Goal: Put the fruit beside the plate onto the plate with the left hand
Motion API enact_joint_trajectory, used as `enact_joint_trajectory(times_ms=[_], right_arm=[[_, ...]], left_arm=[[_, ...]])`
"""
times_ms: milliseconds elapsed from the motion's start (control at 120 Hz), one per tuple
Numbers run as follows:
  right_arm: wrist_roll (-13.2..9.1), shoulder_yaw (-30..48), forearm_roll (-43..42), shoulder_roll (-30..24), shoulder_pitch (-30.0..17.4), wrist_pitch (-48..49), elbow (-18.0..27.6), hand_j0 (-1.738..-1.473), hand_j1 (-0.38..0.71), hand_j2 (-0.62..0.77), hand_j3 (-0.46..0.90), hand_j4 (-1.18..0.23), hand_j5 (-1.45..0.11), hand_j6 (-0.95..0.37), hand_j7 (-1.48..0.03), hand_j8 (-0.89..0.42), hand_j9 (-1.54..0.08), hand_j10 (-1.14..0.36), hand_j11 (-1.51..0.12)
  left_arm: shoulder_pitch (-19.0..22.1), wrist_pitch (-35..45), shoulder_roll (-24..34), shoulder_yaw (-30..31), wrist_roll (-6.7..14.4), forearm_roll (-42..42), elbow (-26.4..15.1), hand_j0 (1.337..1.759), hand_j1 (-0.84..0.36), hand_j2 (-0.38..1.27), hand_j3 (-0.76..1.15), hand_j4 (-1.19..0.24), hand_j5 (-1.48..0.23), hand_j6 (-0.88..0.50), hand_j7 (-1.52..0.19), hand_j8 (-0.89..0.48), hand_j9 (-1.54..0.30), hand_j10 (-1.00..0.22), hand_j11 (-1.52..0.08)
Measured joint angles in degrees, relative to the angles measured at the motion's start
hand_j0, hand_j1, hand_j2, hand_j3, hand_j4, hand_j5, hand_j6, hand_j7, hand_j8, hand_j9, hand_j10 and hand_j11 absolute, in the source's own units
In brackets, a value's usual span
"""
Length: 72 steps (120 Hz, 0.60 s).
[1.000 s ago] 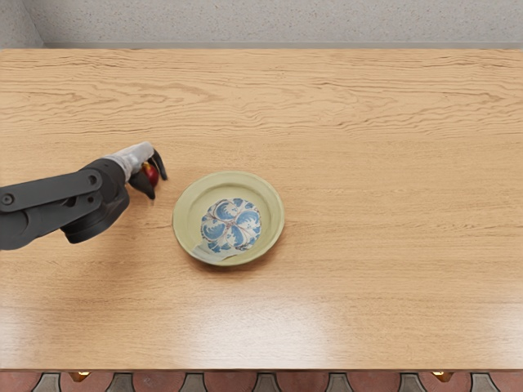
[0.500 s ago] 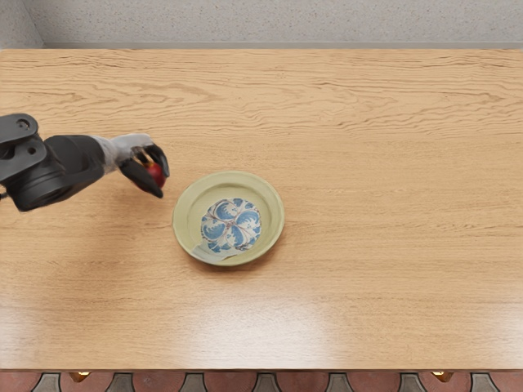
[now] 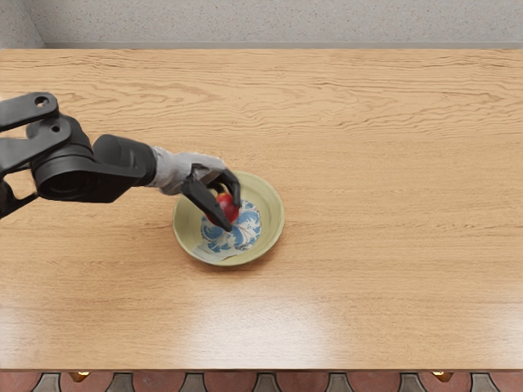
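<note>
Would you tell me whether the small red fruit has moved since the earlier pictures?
Yes. The small red fruit, gripped in the left hand, has travelled right, from left of the yellow-green plate to over its blue patterned centre.

Left arm (image 3: 98,167) stretched rightward, left hand (image 3: 206,188) angled down, fingers curled gripping

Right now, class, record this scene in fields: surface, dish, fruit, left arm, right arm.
surface: wooden table
dish: yellow-green plate with a blue pattern in its middle, lying on the table
fruit: small red fruit over the plate's middle; contact with the plate unclear
left arm: left hand closed on the fruit
right arm: not in view
</note>
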Motion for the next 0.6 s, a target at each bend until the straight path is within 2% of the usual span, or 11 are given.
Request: enact_joint_trajectory(times_ms=[167,375,600], right_arm=[[0.0,0.0,0.0,0.0,0.1,0.0,0.0,-1.658,-0.31,-0.01,0.0,-0.04,-0.05,-0.04,-0.05,-0.04,-0.05,-0.04,-0.05],[0.0,0.0,0.0,0.0,0.1,0.0,0.0,-1.658,-0.31,-0.01,0.0,-0.04,-0.05,-0.04,-0.05,-0.04,-0.05,-0.04,-0.05],[0.0,0.0,0.0,0.0,0.1,0.0,0.0,-1.658,-0.31,-0.01,0.0,-0.04,-0.05,-0.04,-0.05,-0.04,-0.05,-0.04,-0.05]], left_arm=[[0.6,3.0,0.0,-0.1,0.0,7.5,0.3,1.636,-0.39,0.31,0.0,-0.84,-1.17,-0.29,-1.2,-0.2,-1.2,-0.5,-1.19],[1.0,5.1,-0.5,-0.2,0.0,8.9,0.2,1.647,-0.31,0.21,0.0,-0.66,-0.87,-0.45,-0.89,-0.35,-0.9,-0.59,-0.9],[1.1,5.4,-0.6,-0.2,0.0,8.7,0.0,1.654,-0.1,0.11,0.0,-0.41,-0.55,-0.34,-0.55,-0.31,-0.56,-0.38,-0.56]])
